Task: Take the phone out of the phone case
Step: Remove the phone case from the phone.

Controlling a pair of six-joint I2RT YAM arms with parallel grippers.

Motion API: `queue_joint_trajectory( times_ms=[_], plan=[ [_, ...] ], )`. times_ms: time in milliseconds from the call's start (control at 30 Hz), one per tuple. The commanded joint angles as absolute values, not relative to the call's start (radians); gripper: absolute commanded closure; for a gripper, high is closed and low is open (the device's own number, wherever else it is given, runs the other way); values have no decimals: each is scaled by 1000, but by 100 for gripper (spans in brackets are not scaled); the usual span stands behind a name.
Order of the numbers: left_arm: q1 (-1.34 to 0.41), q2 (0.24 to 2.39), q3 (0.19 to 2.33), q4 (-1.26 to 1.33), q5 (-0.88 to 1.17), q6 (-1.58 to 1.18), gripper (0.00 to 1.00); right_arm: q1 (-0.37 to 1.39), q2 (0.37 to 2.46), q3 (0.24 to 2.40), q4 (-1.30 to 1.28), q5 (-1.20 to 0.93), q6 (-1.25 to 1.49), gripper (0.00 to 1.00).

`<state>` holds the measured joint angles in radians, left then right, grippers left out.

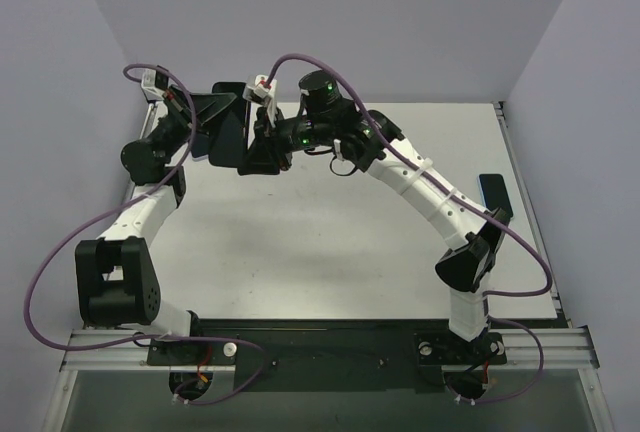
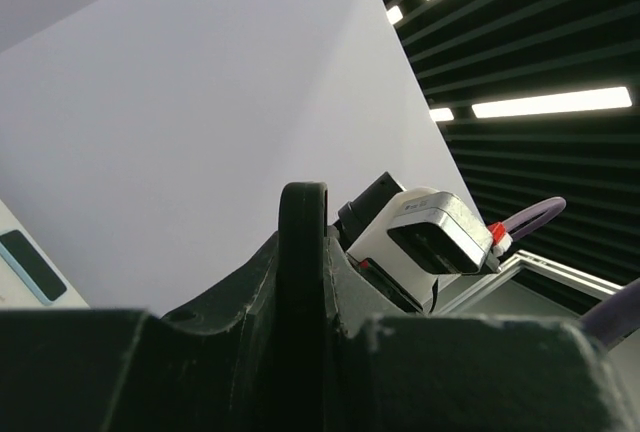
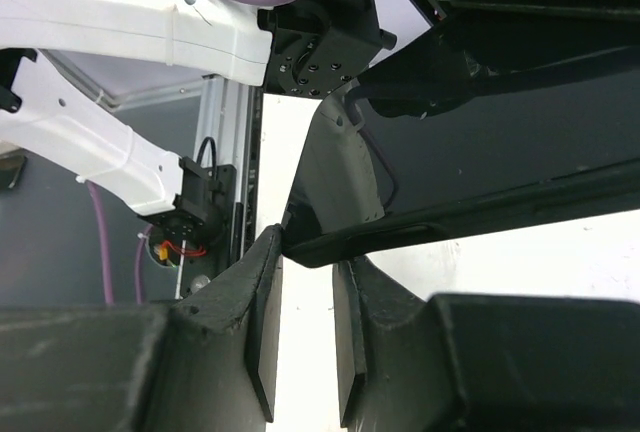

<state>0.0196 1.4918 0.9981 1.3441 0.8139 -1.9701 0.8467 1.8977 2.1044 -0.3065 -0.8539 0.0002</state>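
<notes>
Now, the left tool (image 2: 302,312) clamps the phone case (image 1: 228,134), up above the bench (image 1: 330,242) at eleven o'clock. The right tool (image 3: 308,272) is narrowly parted, tips at the case's rim. The phone seems seated inside, though it's murky.

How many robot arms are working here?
2. The left arm rises along the left edge of the table; the right arm reaches from the near right across to the far left, where both meet at a dark slab. No other arm shows.
</notes>
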Motion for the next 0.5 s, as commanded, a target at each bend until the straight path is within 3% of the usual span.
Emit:
queue_joint_trajectory(
  times_ms=[0, 467],
  plan=[
    [-74, 1479, 977, 1505, 851, -2490, 100, 917, 1947, 2195, -150, -724, -218, 100],
    [-101, 1457, 951, 1486, 844, -2480, 100, 943, 1942, 2203, -118, -603, -235, 100]
  ],
)
